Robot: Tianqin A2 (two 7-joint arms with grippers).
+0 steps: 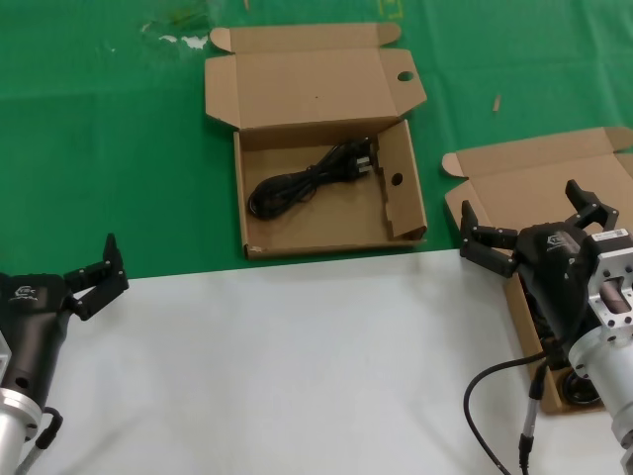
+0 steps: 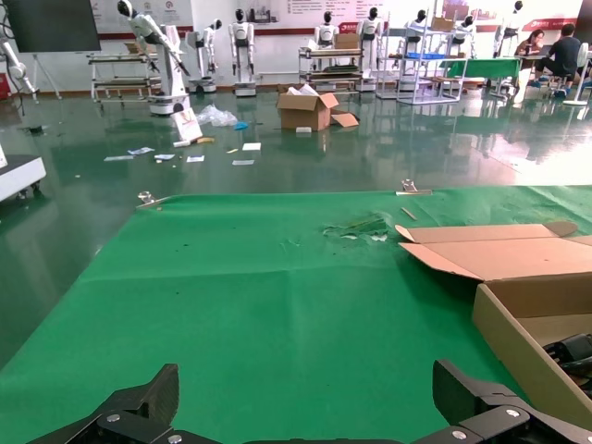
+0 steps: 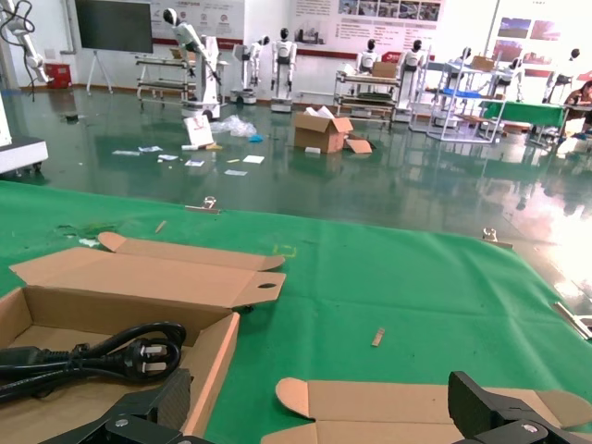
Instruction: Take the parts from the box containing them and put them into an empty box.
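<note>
A: Where do the cables sit?

B: One black power cable (image 1: 315, 178) lies coiled in the holed box (image 1: 326, 223), which stands open at the middle of the green cloth, toward the far edge of the surface (image 1: 297, 366). Its plug end points at the side flap with the round hole.

A: And the other box?

B: The plain-lidded box (image 1: 524, 188) is at the right edge of the surface, lid folded back. The right arm covers most of its inside; something dark shows beneath, too hidden to name.

A: The right pincer?

B: The right pincer (image 1: 529, 230) hangs over that box, fingers spread wide and holding nothing.

A: The left one?

B: The left pincer (image 1: 97, 277) sits near the left edge, at the border of the green cloth and the white sheet, also released and empty.
</note>
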